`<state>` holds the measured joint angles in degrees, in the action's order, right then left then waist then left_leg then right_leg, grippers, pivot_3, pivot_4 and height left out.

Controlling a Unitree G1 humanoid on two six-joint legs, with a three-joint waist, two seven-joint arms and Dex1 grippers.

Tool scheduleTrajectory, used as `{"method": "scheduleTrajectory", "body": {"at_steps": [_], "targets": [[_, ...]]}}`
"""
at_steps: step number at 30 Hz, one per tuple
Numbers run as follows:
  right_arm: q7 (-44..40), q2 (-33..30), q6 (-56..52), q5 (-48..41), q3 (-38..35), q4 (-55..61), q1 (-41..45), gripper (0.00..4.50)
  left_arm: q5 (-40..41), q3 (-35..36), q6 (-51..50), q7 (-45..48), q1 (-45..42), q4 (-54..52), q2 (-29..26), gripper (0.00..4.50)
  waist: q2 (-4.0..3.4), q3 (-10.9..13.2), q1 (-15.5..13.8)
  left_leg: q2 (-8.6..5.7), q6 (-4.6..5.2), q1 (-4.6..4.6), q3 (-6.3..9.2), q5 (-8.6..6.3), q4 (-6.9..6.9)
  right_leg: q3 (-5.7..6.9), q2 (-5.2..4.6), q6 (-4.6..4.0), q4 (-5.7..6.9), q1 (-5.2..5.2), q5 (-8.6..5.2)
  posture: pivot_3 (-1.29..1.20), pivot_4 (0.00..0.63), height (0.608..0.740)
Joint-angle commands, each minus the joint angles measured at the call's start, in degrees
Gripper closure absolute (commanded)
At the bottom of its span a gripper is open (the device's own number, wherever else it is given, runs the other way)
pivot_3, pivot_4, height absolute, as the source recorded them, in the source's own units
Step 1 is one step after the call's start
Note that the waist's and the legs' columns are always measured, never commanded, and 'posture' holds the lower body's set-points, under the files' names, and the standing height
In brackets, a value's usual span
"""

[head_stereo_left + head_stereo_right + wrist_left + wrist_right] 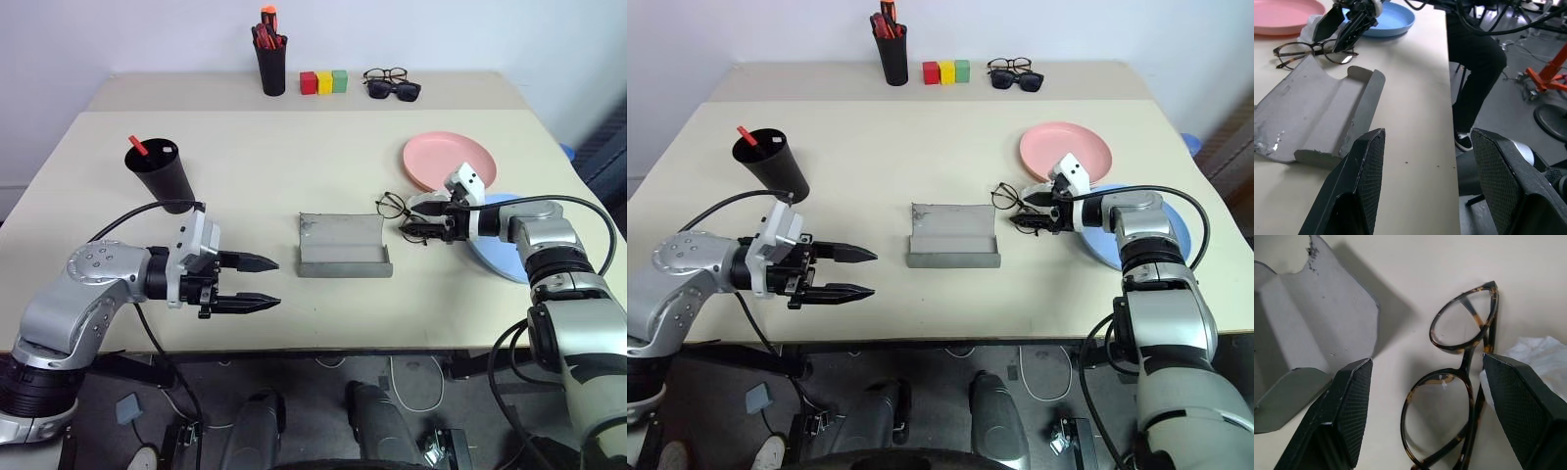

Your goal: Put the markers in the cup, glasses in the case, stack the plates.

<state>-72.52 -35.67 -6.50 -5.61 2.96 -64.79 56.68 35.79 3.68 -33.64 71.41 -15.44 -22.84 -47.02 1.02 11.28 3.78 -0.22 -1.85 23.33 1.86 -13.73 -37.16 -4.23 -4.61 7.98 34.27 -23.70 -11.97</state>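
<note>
The glasses (394, 205), dark thin rims with round clear lenses, lie folded on the table just right of the open grey case (343, 245). My right gripper (407, 223) is open and low over them, and in its wrist view the glasses (1449, 396) sit between its fingers (1347, 411). The pink plate (449, 160) lies behind that hand, and the blue plate (493, 260) is partly hidden under my right forearm. At the left stands the black cup (162, 176) with a red-capped marker (138, 146) in it. My left gripper (276, 282) hangs open and empty, left of the case.
At the back of the table stand a black pen holder with red-orange pens (271, 59), three coloured blocks (323, 81), and sunglasses with another pair of spectacles (392, 86). A crumpled white paper (1540, 352) lies beside the glasses. The table's front edge runs closer to my left hand than to my right.
</note>
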Motion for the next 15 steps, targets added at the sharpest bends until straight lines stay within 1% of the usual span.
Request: {"method": "scheduleTrajectory", "body": {"at_steps": [1, 15], "targets": [[0.4, 0.5, 1.7, 1.0, -0.8, -1.5, 2.4, 0.85, 1.8, 2.1, -0.1, -1.3, 0.9, -2.5, -0.7, 1.7, 0.0, 0.0, 0.2, 0.0, 0.0, -0.01, 0.0, 0.0, 0.0, 0.0, 0.0, 0.01, 0.01, 0.0, 0.01, 0.0, 0.15, 0.74], [1.3, 4.3, 3.0, 3.3, -1.1, -5.2, 5.9, 0.85, 4.5, 4.8, -1.2, -6.3, 5.8, -7.1, -1.5, 1.7, -0.02, 0.0, 0.3, 0.0, 0.0, -0.02, 0.01, 0.0, 0.01, -0.01, 0.01, 0.09, 0.05, -0.01, 0.05, 0.0, 0.15, 0.74]]}}
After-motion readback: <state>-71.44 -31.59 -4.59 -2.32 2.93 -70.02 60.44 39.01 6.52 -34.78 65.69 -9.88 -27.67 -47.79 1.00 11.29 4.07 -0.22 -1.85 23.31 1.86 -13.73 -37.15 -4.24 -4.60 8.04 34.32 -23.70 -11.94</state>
